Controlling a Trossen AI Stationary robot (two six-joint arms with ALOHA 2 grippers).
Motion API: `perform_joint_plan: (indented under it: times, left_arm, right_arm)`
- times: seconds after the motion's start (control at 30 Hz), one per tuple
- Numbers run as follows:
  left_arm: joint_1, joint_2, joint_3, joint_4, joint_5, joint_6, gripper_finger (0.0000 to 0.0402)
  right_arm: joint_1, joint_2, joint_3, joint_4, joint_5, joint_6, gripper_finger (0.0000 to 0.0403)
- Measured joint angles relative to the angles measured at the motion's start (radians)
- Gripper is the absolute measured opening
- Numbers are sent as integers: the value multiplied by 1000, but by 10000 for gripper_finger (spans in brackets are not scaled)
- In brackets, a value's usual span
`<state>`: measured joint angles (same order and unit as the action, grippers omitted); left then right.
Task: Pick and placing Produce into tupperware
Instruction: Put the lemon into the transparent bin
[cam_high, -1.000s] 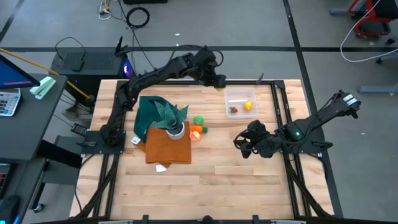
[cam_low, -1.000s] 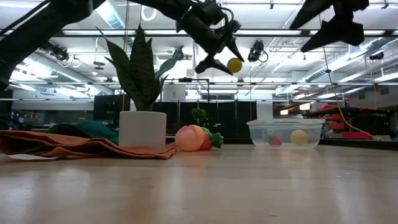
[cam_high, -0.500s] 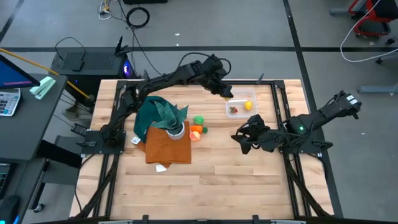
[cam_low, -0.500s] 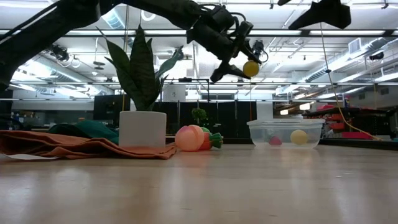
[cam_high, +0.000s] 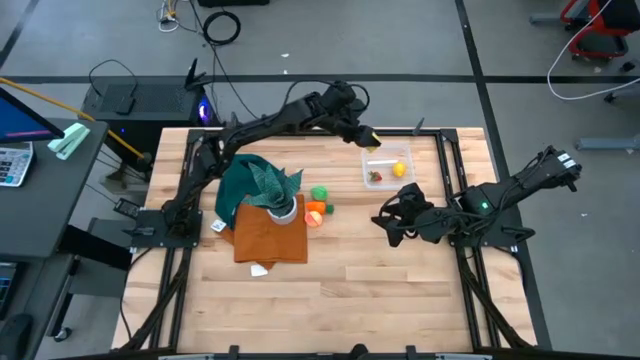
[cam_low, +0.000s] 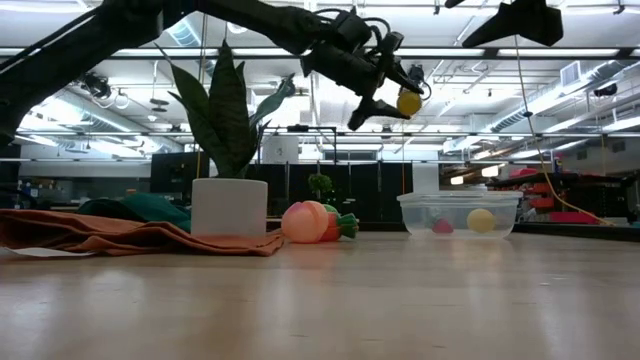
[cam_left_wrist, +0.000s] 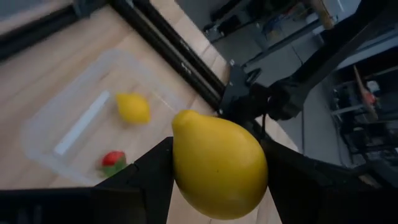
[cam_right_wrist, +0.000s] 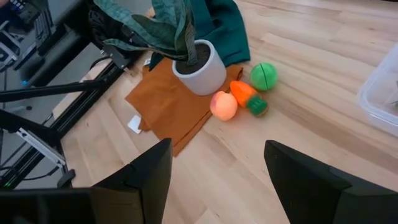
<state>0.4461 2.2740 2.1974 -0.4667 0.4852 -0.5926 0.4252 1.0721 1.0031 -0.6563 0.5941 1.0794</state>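
My left gripper (cam_high: 368, 138) hangs high over the table's far side, just left of the tupperware (cam_high: 388, 165), shut on a yellow lemon-shaped fruit (cam_left_wrist: 217, 165). In the low view the fruit (cam_low: 408, 101) shows well above the tupperware (cam_low: 460, 213). Inside the clear tupperware (cam_left_wrist: 46, 127) lie a smaller yellow fruit (cam_left_wrist: 133, 107) and a red strawberry (cam_left_wrist: 112, 158). A green ball (cam_right_wrist: 263, 75), an orange carrot (cam_right_wrist: 245, 94) and a peach (cam_right_wrist: 223, 105) rest on the table beside the plant pot. My right gripper (cam_high: 386, 224) hovers open over the table's right middle, holding nothing. My left gripper pinches the yellow fruit by its two opposite sides (cam_left_wrist: 180, 171), one dark finger (cam_left_wrist: 146, 177) on each side. The fingers slant downward from the table's far left. The fruit is lifted clear, high over the table, its pointed end (cam_left_wrist: 180, 118) facing away from the gripper.
A white pot with a spiky green plant (cam_high: 283, 205) stands on an orange-brown cloth (cam_high: 268, 235), with a dark green cloth (cam_high: 238, 180) behind it. Black frame rails (cam_high: 448, 170) run along the table's right edge, close to the tupperware. Bare wood lies toward the near edge.
My left gripper has carried the yellow fruit toward the table's right, closer to the tupperware, and has tipped and rolled a little. The fruit stays lifted clear. My right gripper has risen slightly and stays open.
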Motion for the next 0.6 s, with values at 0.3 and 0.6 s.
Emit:
perform_joint_plan:
  times: [0.3, 0.6]
  left_arm:
    - [1, 43, -2, 62, 40, -29, 219]
    - [-6, 117, -2, 193, 49, -36, 219]
  right_arm:
    - [0, 0, 0, 3, -2, 1, 219]
    - [0, 0, 0, 6, -1, -9, 219]
